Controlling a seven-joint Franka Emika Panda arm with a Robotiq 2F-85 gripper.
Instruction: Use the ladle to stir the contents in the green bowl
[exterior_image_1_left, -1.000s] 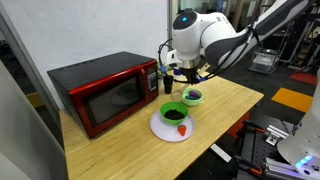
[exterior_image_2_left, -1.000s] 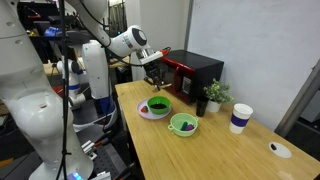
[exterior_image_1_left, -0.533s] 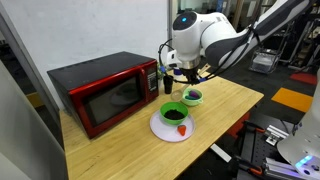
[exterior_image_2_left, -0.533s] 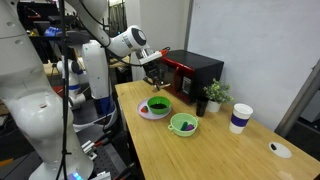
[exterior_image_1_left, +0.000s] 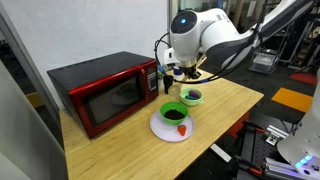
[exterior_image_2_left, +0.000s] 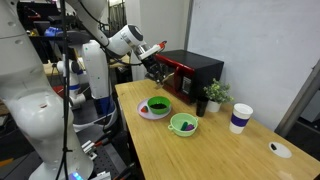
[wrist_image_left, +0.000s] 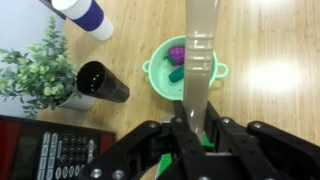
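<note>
My gripper (wrist_image_left: 195, 122) is shut on the ladle (wrist_image_left: 200, 50), a pale tan stick that points away from the jaws in the wrist view. The gripper (exterior_image_1_left: 172, 72) hangs in the air above the bowls in both exterior views (exterior_image_2_left: 155, 67). The green bowl (exterior_image_1_left: 173, 113) (exterior_image_2_left: 157, 105), deeper and with dark contents, stands on a white plate (exterior_image_1_left: 160, 128) below the gripper. In the wrist view it is almost hidden under the fingers. The ladle does not touch it.
A paler green bowl (wrist_image_left: 183, 68) (exterior_image_2_left: 183, 124) with a purple and a green toy inside stands beside the plate. A red microwave (exterior_image_1_left: 105, 90), a potted plant (wrist_image_left: 40, 65), a black cylinder (wrist_image_left: 100, 82) and a white cup (exterior_image_2_left: 240, 118) stand on the wooden table (exterior_image_1_left: 225, 105).
The gripper has risen a little and tilted with the ladle in it. The bowls have not moved.
</note>
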